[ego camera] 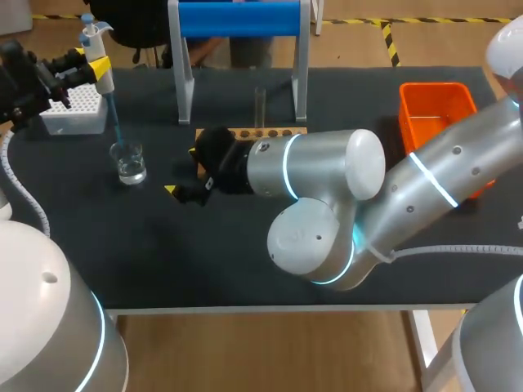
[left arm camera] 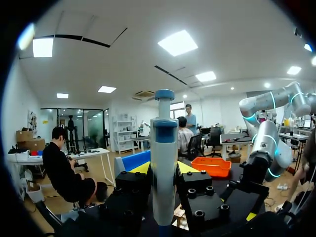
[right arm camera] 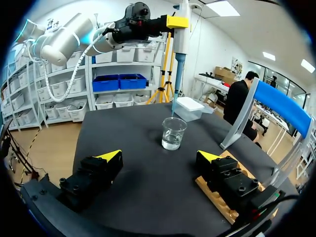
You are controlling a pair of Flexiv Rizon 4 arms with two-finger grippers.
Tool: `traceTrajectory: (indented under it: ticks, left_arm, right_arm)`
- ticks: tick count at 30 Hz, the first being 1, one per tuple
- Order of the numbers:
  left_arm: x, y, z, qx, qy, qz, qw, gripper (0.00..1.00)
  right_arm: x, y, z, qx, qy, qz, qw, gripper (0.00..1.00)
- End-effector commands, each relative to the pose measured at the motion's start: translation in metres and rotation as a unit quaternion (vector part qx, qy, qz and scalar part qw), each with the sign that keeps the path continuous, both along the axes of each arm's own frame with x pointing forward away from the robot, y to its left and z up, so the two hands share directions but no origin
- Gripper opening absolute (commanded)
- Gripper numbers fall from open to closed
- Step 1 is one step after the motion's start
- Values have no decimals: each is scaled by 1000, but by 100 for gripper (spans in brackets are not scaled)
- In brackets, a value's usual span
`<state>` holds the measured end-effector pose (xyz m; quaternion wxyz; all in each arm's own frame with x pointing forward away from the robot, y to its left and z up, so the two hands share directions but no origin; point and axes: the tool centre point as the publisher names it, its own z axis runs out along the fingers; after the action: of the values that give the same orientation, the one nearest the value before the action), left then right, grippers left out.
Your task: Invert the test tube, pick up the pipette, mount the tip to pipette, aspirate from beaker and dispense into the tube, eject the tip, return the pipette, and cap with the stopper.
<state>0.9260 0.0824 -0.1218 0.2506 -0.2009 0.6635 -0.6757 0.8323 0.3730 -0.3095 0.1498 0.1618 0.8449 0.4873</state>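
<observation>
Upper left of the head view: the left gripper (ego camera: 88, 69) is clamped on the pipette (ego camera: 96, 45), which is held upright. In the left wrist view its yellow fingers press the barrel from both sides. The pipette tip (ego camera: 116, 122) is mounted and points down at the mouth of the beaker (ego camera: 129, 161), left of centre, which has a little water in it. From the right wrist view the tip's end looks to be at or just above the rim, and I can't tell if it reaches the water. The tip box (ego camera: 75, 110) is just behind the beaker. The test tube (ego camera: 260, 104) stands upright in the wooden rack (ego camera: 278, 131), upper middle, well apart from the beaker. The right gripper (ego camera: 181, 170) is low over the table (ego camera: 204, 261) between beaker and rack, with its jaws apart and nothing in them. No stopper can be made out. The step looks like aspirate. Risks from here:
- If the tip comes down off-centre, it could catch the rim and tip the light beaker.
- The water is shallow, so the tip could draw air.
- On the way to the tube the pipette has to pass the right gripper, and a bump there could spill drops or shake the tip loose.
</observation>
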Motion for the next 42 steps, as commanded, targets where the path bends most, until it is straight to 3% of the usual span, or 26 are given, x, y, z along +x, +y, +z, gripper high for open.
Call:
traceTrajectory:
  ticks: [1, 18, 42]
  left_arm:
    - [0, 1, 0, 0, -1, -2, 1000, 0]
    - [0, 1, -1, 0, -4, 0, 1000, 0]
    - [14, 9, -41, -3, -11, -12, 1000, 0]
  right_arm:
    - [-1, 1, 0, -1, -1, -2, 1000, 100]
    - [-1, 1, 0, -1, -1, -2, 1000, 100]
    - [-1, 1, 0, -1, -1, -2, 1000, 100]
